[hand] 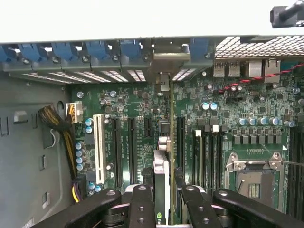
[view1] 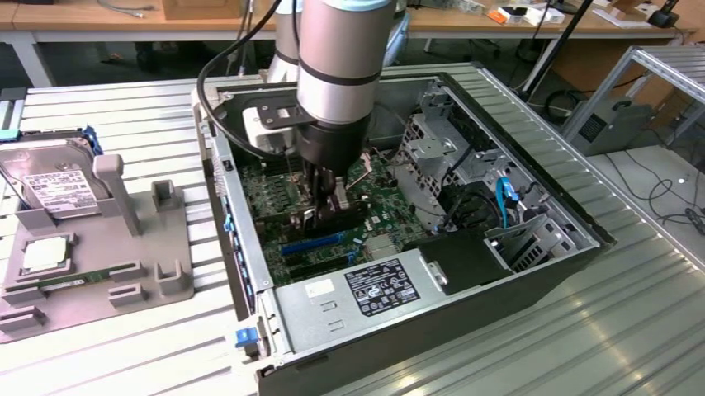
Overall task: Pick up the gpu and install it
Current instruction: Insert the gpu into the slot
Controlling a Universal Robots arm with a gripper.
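Note:
The gpu (hand: 162, 172) stands on edge between my gripper's (hand: 166, 205) two black fingers (hand: 142, 204), which are shut on it. In the wrist view the card runs in line with the long black expansion slots of the green motherboard (hand: 137, 102). Its silver bracket (hand: 167, 59) meets the case's rear slot row, between the blue clips. In the exterior view my gripper (view1: 330, 213) reaches straight down into the open computer case (view1: 573, 247), with the dark gpu (view1: 350, 221) low over the motherboard (view1: 380, 210). Whether the card's edge sits fully in the slot I cannot tell.
Close around the card are a white slot (hand: 99, 147), the memory slots and the empty processor socket (hand: 251, 178). The power supply (view1: 364, 289) and drive cages (view1: 441, 157) fill the case's other parts. Outside it, a hard drive (view1: 49, 186) rests on a grey fixture (view1: 132, 264).

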